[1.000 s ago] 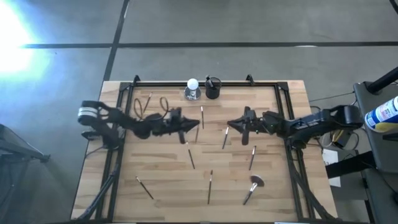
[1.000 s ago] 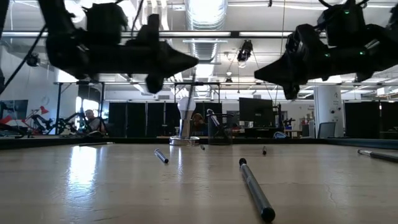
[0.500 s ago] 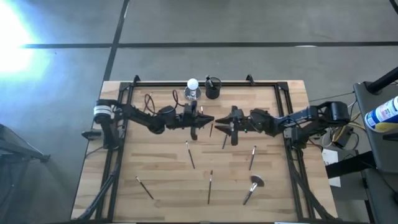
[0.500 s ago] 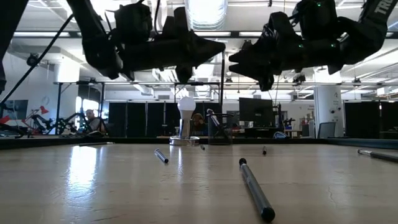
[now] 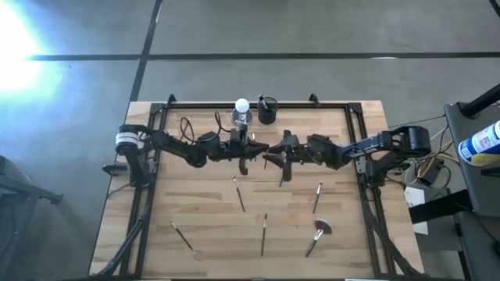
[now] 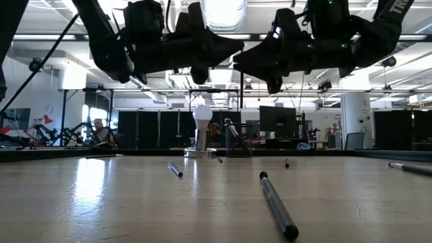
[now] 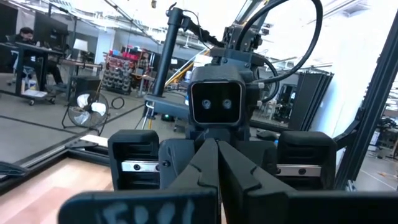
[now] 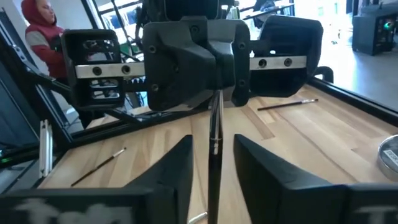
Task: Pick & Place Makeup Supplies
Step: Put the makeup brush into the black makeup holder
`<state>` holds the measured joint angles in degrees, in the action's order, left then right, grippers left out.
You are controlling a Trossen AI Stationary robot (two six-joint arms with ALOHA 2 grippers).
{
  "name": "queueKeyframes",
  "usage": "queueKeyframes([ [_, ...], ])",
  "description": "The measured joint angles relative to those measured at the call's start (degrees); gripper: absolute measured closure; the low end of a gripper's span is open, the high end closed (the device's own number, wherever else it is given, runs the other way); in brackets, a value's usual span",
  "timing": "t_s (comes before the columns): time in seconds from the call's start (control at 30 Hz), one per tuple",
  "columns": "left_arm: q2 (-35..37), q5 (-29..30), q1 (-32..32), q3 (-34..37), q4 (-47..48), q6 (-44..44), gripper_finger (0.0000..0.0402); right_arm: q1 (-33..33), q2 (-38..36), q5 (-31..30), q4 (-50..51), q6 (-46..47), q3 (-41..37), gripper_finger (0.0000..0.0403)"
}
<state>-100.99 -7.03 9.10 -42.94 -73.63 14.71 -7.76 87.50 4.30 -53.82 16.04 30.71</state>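
The left claw [image 8: 215, 92] was closed on a thin dark brush [image 8: 215, 134], high over the middle of the counter [image 5: 344, 234]. The brush hung down from its tips toward the counter, and its long axis seemed to run square to the line from one claw to the other. The right claw stood a little open, one finger on each side of the brush and not touching it. It was therefore the nearer one to close on it. The other brushes [image 5: 239, 195] lay on the counter below.
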Motion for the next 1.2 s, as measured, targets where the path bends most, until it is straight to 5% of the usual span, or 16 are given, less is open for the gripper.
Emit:
queueKeyframes([
  [0.2, 0.1, 0.2, 0.0, 0.0, 0.6, 0.7, 0.0401, 0.0, -0.6, -1.6, 0.1, -1.5, -0.6, 0.0383],
  [0.6, 8.2, 1.6, 0.3, 1.3, 14.7, -0.7, 0.0348, 0.0, -2.6, -2.1, 0.1, -2.8, -3.7, 0.0387],
  [1.2, 17.0, 5.0, 0.2, 19.7, 5.9, -2.4, 0.0347, -7.7, -5.5, 1.5, 1.9, -5.4, -3.7, 0.0389],
])
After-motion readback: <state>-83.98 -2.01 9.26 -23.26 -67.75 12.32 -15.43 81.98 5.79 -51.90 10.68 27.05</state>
